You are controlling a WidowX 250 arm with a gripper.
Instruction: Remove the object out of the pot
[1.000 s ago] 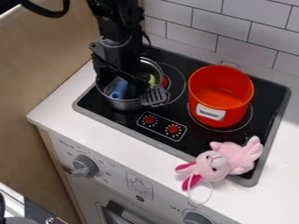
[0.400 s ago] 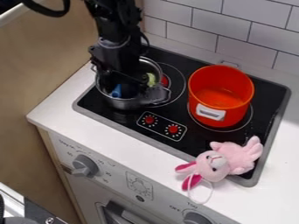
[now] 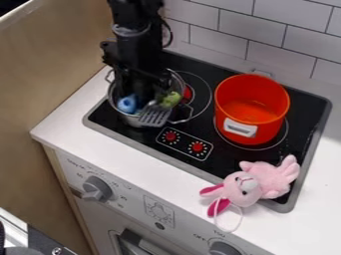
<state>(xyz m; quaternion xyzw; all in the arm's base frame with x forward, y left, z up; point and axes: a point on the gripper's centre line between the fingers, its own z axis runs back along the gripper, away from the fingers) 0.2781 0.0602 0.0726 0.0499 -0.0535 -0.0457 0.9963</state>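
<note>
My gripper (image 3: 141,92) hangs down from the upper left into the metal pot (image 3: 136,122) on the left of the stove, its lower end hidden among the contents. A blue object (image 3: 126,103) lies at the pot's left side, against the black gripper. To the right of the gripper is a green object (image 3: 171,99). A grey slotted spatula head (image 3: 155,115) leans over the pot's front right rim, close below the gripper. Whether any of these is held cannot be seen.
An orange-red pot (image 3: 252,107) with white handles stands on the right side of the black stovetop (image 3: 150,137). A pink plush rabbit (image 3: 256,185) lies across the front right corner. A tiled wall (image 3: 266,31) rises behind.
The spatula head has swung left and down over the pot's front rim. The arm has shifted slightly right, and the blue and green objects have moved and show more clearly.
</note>
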